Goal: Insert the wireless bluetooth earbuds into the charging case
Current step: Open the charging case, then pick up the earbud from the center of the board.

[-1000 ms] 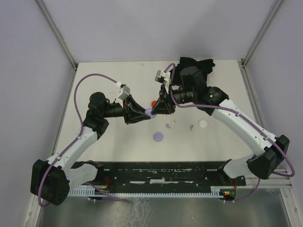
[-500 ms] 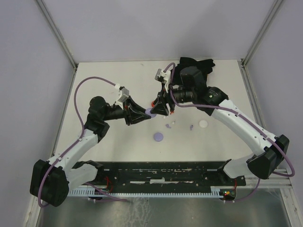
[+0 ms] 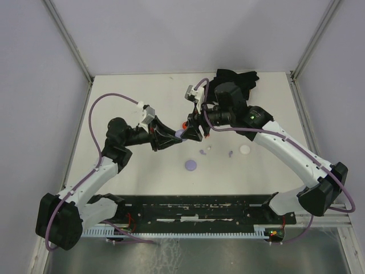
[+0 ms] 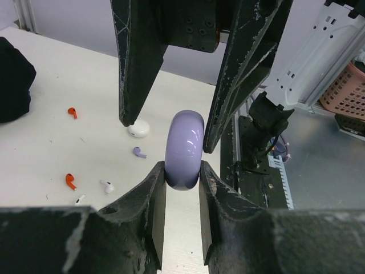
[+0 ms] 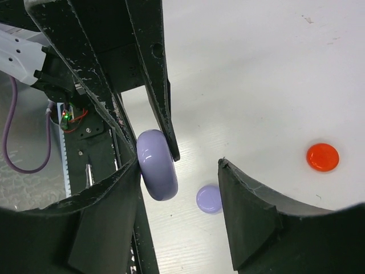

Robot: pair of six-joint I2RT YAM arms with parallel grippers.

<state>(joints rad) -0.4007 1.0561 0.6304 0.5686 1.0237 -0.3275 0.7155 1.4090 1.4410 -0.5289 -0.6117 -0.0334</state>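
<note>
A thick round lavender charging case [image 4: 183, 149] stands on edge above the table, and my left gripper [image 4: 182, 171] is shut on its flat faces. My right gripper [image 5: 179, 165] is open around the same case [image 5: 157, 164]; its left finger is at the case's side and its right finger stands well clear. In the top view the two grippers meet at the table's middle [image 3: 181, 135]. The earbuds lie loose on the table: two lavender ones [image 4: 138, 152], two white ones [image 4: 106, 186] and two red ones [image 4: 70, 181] [image 4: 72, 112].
A flat lavender disc [image 5: 209, 198] lies on the table under my right gripper, a red disc [image 5: 323, 157] farther off. A white disc [image 3: 245, 149] sits to the right. A black bundle [image 3: 236, 77] lies at the back edge.
My right gripper's jaws have opened from around the lavender case and the arm has shifted slightly left. The left gripper keeps its hold on the case.
</note>
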